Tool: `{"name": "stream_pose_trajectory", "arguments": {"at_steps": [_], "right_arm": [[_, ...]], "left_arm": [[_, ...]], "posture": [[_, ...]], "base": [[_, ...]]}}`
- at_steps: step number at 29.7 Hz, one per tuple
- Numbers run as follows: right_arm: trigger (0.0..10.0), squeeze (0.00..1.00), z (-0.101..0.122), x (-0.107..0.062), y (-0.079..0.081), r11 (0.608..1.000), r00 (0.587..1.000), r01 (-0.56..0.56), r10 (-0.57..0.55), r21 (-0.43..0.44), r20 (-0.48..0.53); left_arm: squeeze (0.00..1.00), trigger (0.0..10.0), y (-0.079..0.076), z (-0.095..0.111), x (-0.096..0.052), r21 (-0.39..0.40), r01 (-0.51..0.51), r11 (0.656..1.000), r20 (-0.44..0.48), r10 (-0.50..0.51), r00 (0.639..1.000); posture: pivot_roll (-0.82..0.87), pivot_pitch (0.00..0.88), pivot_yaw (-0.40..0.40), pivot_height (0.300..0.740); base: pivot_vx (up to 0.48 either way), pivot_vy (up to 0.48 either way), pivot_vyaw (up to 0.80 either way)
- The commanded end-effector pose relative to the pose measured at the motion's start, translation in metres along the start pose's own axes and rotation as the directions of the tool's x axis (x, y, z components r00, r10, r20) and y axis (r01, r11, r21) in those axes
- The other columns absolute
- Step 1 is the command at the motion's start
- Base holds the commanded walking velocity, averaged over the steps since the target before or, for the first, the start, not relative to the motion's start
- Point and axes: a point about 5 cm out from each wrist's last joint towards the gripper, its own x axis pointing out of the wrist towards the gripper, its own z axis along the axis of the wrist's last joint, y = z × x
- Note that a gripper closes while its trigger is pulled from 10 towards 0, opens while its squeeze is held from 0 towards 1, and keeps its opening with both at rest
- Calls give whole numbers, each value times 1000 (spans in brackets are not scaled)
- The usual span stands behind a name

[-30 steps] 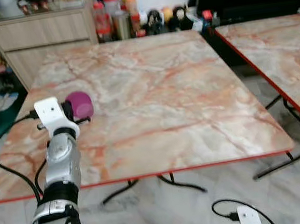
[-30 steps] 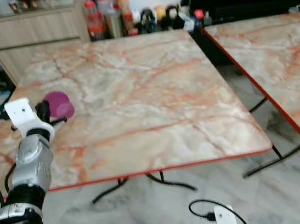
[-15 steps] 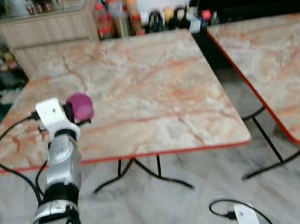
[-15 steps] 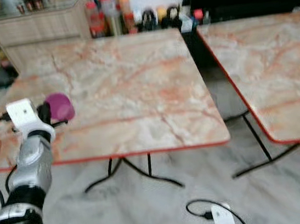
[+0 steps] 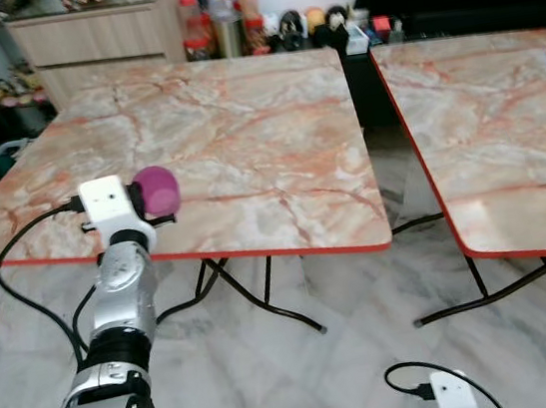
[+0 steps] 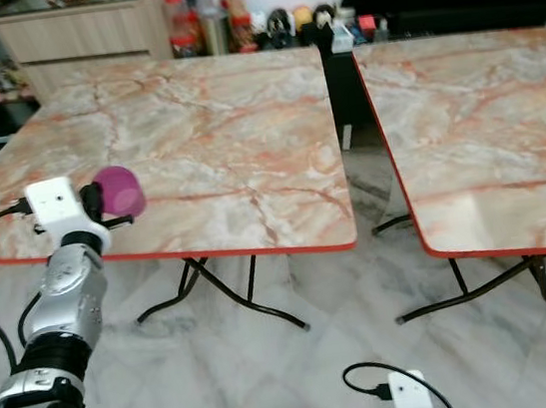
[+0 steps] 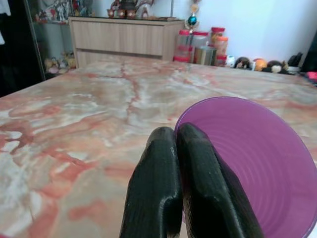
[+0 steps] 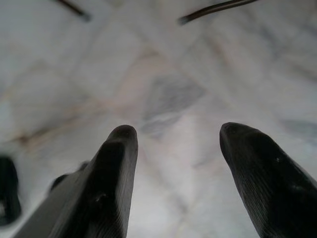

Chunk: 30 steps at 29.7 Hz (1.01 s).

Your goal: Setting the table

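Note:
A purple plastic cup point(image 5: 158, 191) is held up at the near edge of the left marble table point(image 5: 244, 137), its mouth turned sideways. My left gripper point(image 7: 177, 141) is shut on the cup's rim point(image 7: 247, 163), one finger inside and one outside. The left arm point(image 5: 121, 314) rises from the lower left with a white camera block at the wrist. My right gripper point(image 8: 173, 144) hangs low at my side, open, over the pale marble floor. Its white wrist block point(image 5: 451, 397) peeks in at the bottom.
A second marble table point(image 5: 493, 115) with a red edge stands to the right, a narrow gap between the two. Jars and bottles point(image 5: 229, 24) line the far wall beside a wooden sideboard point(image 5: 100, 36). Black folding legs point(image 5: 266, 305) spread under the tables.
The camera has pulled back and turned: the table now lies farther off and more floor shows in front. The left gripper still holds the purple cup at the same height.

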Motion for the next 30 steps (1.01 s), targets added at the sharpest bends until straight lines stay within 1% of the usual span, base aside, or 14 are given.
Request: {"name": "stream_pose_trajectory", "arguments": {"at_steps": [1,5,12,30], "right_arm": [[10000,0,2,0,6,1000,1000,-19,19,12,5],[10000,0,2,0,6,1000,1000,-18,18,-1,5],[10000,0,2,0,7,1000,1000,-23,23,-15,4],[10000,0,2,0,10,1000,1000,-29,29,11,0]], "left_arm": [[0,10000,4,4,2,24,-4,1000,14,4,1000],[0,10000,4,4,2,28,-1,1000,13,1,1000],[0,10000,3,4,2,36,6,999,12,-7,1000],[0,10000,-3,5,2,46,39,998,15,-40,999]], "posture": [[11,0,-6,719],[10,0,-6,719],[11,0,-2,719],[12,0,2,719]], "base": [[240,-412,0],[120,-414,0],[0,-414,65],[270,-394,0]]}}
